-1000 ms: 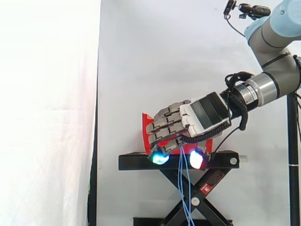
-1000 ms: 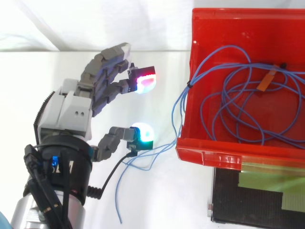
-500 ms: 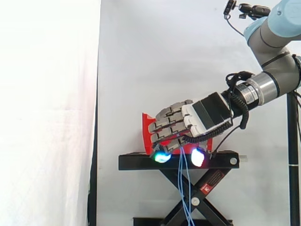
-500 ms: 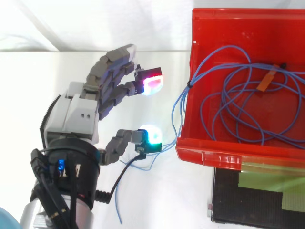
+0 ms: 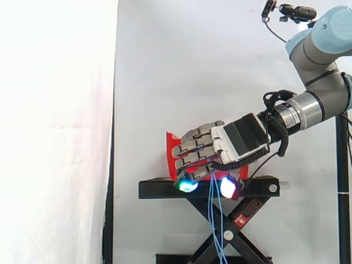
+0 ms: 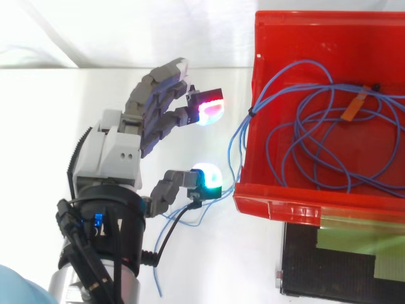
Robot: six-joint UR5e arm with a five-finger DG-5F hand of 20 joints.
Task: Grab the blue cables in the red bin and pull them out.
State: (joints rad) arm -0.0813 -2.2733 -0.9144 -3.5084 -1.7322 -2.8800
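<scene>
Thin blue cables (image 6: 316, 139) lie coiled in the red bin (image 6: 291, 25), and a few strands spill over its left wall. In the side view those strands (image 5: 217, 220) hang down past the black stand. My hand (image 6: 114, 152) hovers just left of the bin with its fingers spread and relaxed, holding nothing. Its cyan thumb pad (image 6: 205, 177) sits close to the bin's near corner, beside the spilled loops. The magenta fingertip (image 6: 210, 109) is a short way from the left wall. In the side view the hand (image 5: 220, 146) is in front of the bin (image 5: 170, 146), fingertips pointing left and slightly down.
The bin rests on a black stand (image 5: 165, 190) carried by a scissor lift (image 5: 242, 220). An orange tag (image 6: 354, 106) is tied to the cables in the bin. A dark plate with green tape (image 6: 354, 244) lies below the bin. A white curtain hangs behind.
The hand has advanced toward the bin's left wall; its thumb pad is now nearly at the bin's corner. The cables have not moved.
</scene>
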